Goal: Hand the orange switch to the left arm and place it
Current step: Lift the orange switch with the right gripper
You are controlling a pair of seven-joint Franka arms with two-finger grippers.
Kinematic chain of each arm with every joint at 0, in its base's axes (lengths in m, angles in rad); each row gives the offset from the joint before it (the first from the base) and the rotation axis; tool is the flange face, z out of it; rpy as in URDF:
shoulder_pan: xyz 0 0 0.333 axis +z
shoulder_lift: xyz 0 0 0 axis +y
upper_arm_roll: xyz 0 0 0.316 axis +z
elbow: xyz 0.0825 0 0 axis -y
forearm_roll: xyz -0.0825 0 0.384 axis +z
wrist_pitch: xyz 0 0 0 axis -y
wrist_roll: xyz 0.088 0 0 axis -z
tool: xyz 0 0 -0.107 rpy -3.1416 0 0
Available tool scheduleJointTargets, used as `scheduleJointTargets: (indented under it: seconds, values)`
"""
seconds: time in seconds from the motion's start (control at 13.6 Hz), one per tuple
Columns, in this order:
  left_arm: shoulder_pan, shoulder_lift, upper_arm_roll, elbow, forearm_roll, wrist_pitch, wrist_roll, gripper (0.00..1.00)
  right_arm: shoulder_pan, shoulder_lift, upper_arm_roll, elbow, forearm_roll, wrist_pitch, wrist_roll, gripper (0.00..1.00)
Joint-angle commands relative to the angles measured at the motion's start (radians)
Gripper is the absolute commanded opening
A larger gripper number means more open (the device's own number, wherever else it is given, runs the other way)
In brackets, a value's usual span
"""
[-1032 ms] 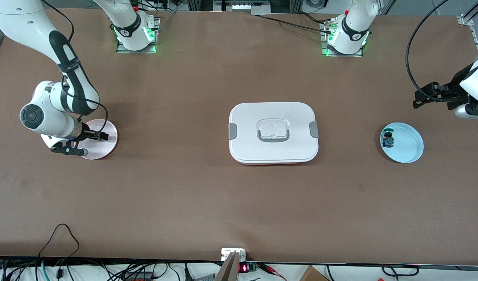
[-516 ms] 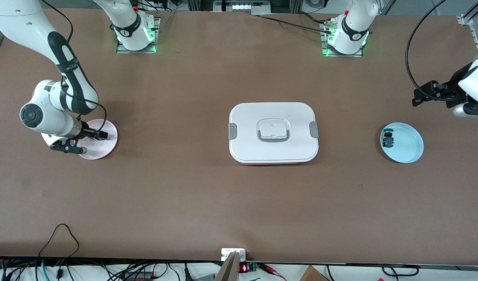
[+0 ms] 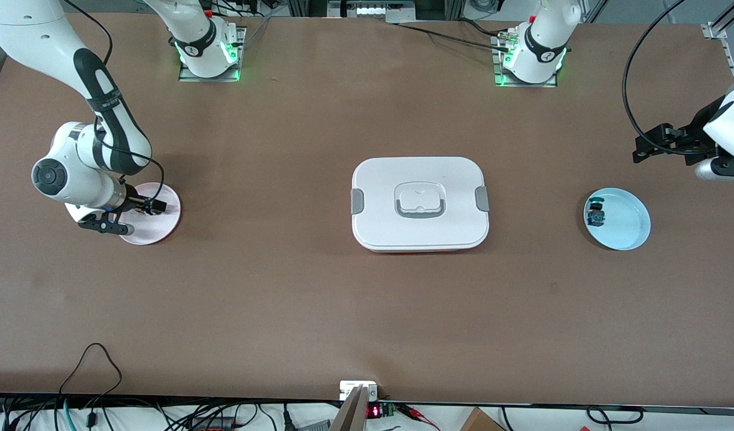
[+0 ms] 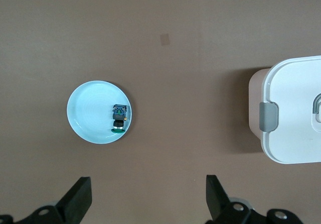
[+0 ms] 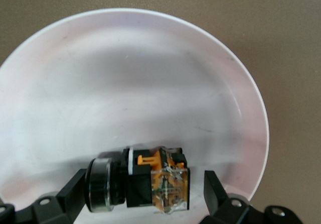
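R pincer (image 5: pixel 143 186) released, fingers astride orange switch (image 5: pixel 145 180) on pink plate (image 3: pixel 163 224) nr tabletop's right-arm end. L pincer (image 4: pixel 149 196) released, waiting over left-arm end.

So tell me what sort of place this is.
Probably a robotics lab bench. Two arms are bolted to a bare brown table, loose cables run along its edge, and only test props sit out: a white box and two small plates.
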Motion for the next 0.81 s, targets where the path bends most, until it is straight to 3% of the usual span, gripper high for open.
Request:
scheduleJointTargets:
  seconds: [0.0,0.15,0.37,0.59,0.74]
  values:
    - [-0.001,0.010,0.000,0.029,0.003,-0.023,0.000,1.00,-0.011,-0.009,0.011,-0.013,0.006,0.009,-0.001,0.62]
    - [-0.001,0.010,0.000,0.029,0.003,-0.023,0.000,1.00,-0.012,-0.015,0.011,-0.013,0.006,0.000,-0.007,0.35]
    - [-0.001,0.010,0.000,0.029,0.003,-0.023,0.000,1.00,-0.014,-0.026,0.011,-0.004,0.006,-0.046,-0.079,0.16]
    - [-0.001,0.009,-0.001,0.029,0.003,-0.023,0.000,1.00,-0.011,-0.057,0.020,0.020,0.006,-0.104,-0.081,0.14]
    - [-0.001,0.009,-0.001,0.029,0.003,-0.024,-0.001,1.00,-0.001,-0.084,0.032,0.098,0.006,-0.237,-0.085,0.14]
